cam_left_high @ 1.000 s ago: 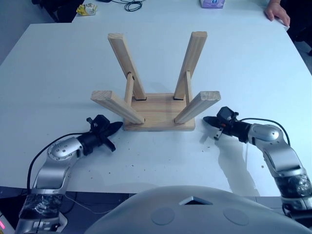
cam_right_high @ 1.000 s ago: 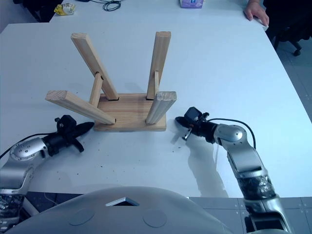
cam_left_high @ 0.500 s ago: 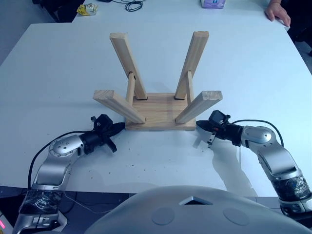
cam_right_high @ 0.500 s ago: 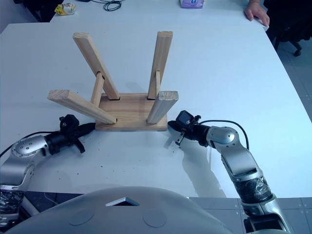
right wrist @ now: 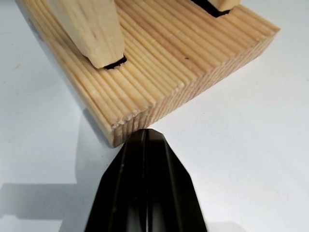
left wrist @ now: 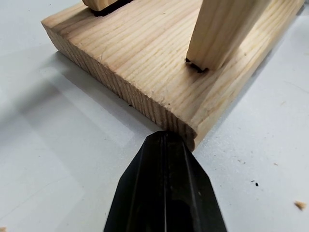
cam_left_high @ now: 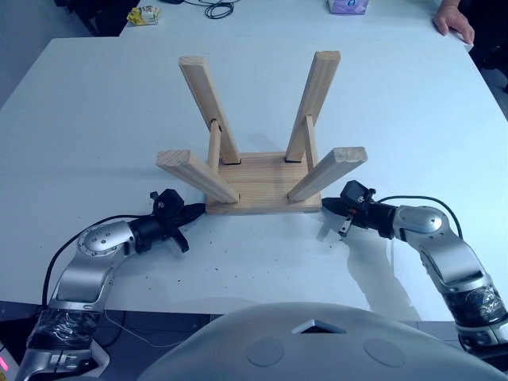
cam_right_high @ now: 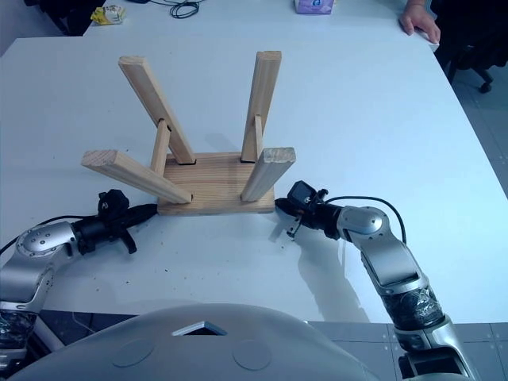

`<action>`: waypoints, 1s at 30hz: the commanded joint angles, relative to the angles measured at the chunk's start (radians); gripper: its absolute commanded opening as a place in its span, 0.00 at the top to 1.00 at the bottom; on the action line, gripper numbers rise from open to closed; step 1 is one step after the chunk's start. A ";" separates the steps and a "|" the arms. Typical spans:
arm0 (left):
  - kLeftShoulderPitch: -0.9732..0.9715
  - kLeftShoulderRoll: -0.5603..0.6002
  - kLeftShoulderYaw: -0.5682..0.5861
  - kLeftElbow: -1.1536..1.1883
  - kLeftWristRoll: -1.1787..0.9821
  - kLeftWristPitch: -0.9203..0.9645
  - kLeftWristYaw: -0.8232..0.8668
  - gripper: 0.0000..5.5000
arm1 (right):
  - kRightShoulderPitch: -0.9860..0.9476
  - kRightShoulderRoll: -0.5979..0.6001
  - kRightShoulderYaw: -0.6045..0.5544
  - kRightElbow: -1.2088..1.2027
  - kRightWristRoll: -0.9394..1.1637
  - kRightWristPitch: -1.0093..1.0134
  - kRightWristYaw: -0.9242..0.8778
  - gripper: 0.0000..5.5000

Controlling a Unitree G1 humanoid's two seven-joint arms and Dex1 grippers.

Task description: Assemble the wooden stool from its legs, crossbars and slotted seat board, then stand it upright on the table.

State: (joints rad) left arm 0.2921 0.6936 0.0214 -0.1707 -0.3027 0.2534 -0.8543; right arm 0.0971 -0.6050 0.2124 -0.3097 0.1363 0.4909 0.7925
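Lying upside down mid-table [cam_left_high: 95,103], the stool [cam_left_high: 262,119] has its seat board [cam_left_high: 262,189] flat, long side running between the arms. The left gripper [cam_left_high: 195,210] and right gripper [cam_left_high: 327,205], both pinched shut and holding nothing, sit at its near corners.

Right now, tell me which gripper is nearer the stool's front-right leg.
Right. The right gripper, jaws shut, sits at the seat board's near right corner, next to that leg's base. The left gripper is at the board's near left corner, across its width.
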 commanded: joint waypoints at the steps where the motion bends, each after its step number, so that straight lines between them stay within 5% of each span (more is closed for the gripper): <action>1: 0.062 -0.001 -0.035 -0.029 -0.017 0.037 -0.037 1.00 | -0.029 -0.003 0.016 -0.033 0.064 0.014 0.068 1.00; 15: 0.275 0.068 0.180 -0.437 -0.327 0.194 -0.118 1.00 | 0.081 -0.171 -0.176 -0.351 0.392 0.153 0.251 1.00; 25: 0.193 0.061 0.233 -0.503 -0.458 0.301 -0.113 1.00 | 0.130 -0.205 -0.185 -0.414 0.433 0.171 0.251 1.00; 30: 0.163 0.044 0.285 -0.544 -0.578 0.351 -0.092 1.00 | 0.085 -0.234 -0.283 -0.384 0.502 0.176 0.287 1.00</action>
State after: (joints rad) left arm 0.5129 0.7615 0.3424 -0.5989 -0.7181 0.5992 -0.8951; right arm 0.2405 -0.8643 -0.0684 -0.6353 0.5000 0.6972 0.9961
